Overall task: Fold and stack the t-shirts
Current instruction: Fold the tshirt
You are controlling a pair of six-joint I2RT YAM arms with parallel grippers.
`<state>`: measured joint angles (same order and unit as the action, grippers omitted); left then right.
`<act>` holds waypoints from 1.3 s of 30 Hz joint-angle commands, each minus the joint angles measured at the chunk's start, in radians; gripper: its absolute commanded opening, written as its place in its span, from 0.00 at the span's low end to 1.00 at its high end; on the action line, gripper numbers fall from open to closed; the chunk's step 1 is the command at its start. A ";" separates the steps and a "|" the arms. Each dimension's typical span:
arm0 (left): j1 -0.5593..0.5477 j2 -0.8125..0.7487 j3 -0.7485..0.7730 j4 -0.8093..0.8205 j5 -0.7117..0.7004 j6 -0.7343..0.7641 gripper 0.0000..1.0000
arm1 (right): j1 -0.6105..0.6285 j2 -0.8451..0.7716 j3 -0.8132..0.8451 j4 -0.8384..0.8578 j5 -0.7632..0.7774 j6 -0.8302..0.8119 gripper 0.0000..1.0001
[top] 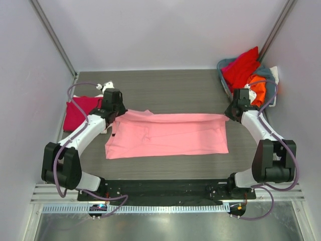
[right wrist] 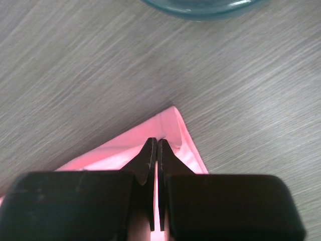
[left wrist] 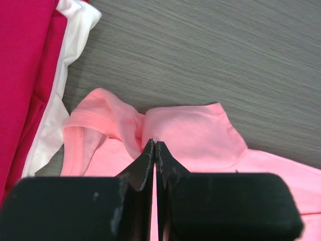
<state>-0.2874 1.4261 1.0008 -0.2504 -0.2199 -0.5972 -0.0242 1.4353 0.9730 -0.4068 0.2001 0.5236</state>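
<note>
A light pink t-shirt (top: 165,134) lies spread across the middle of the table, its far edge folded over. My left gripper (top: 116,111) is shut on a bunched bit of the pink cloth (left wrist: 185,130) at the shirt's far left, the fingertips (left wrist: 154,143) pinching a fold. At the far right corner (right wrist: 173,125), my right gripper (top: 231,114) is shut on the pink hem (right wrist: 156,140). A folded crimson t-shirt (top: 80,111) lies at the left with a white one (left wrist: 65,65) under it. Red (top: 243,68) and orange (top: 258,90) t-shirts sit heaped at the back right.
The grey-blue basket (top: 223,80) at the back right corner holds the red and orange shirts; its rim (right wrist: 200,10) shows just beyond my right gripper. White walls close in the table on three sides. A metal rail runs along the near edge (top: 165,208).
</note>
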 commanded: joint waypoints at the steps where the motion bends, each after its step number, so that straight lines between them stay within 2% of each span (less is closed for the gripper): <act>1: -0.013 -0.058 -0.039 0.045 -0.068 0.008 0.00 | -0.014 -0.030 -0.017 0.017 0.030 0.016 0.01; 11: -0.018 -0.191 -0.149 0.065 -0.159 0.002 0.00 | -0.025 -0.055 -0.063 0.020 0.012 0.030 0.01; 18: -0.025 -0.266 -0.217 0.065 -0.157 -0.015 0.00 | -0.025 -0.084 -0.135 0.059 -0.050 0.044 0.01; 30: -0.030 -0.372 -0.378 0.060 -0.115 -0.098 0.00 | -0.025 -0.214 -0.298 0.114 -0.039 0.102 0.01; 32: -0.033 -0.385 -0.415 0.062 -0.096 -0.121 0.01 | -0.025 -0.242 -0.348 0.138 -0.036 0.111 0.09; 33: -0.035 -0.389 -0.438 0.062 -0.084 -0.127 0.03 | -0.025 -0.275 -0.367 0.155 -0.036 0.122 0.17; 34: -0.036 -0.401 -0.447 0.062 -0.079 -0.133 0.05 | -0.025 -0.298 -0.400 0.167 -0.037 0.124 0.31; 36: -0.041 -0.424 -0.473 0.062 -0.055 -0.142 0.22 | -0.025 -0.372 -0.433 0.206 -0.044 0.130 0.39; 37: -0.041 -0.452 -0.478 0.054 -0.052 -0.145 0.31 | -0.025 -0.394 -0.447 0.221 -0.053 0.131 0.49; 38: -0.047 -0.470 -0.479 0.043 -0.056 -0.157 0.43 | -0.023 -0.410 -0.468 0.239 -0.088 0.128 0.53; 39: -0.050 -0.486 -0.475 0.031 -0.059 -0.158 0.47 | -0.022 -0.426 -0.470 0.261 -0.108 0.124 0.56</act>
<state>-0.3256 1.0008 0.5152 -0.2344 -0.2859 -0.7231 -0.0433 1.0691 0.5152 -0.2703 0.1356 0.6376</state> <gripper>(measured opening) 0.421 0.528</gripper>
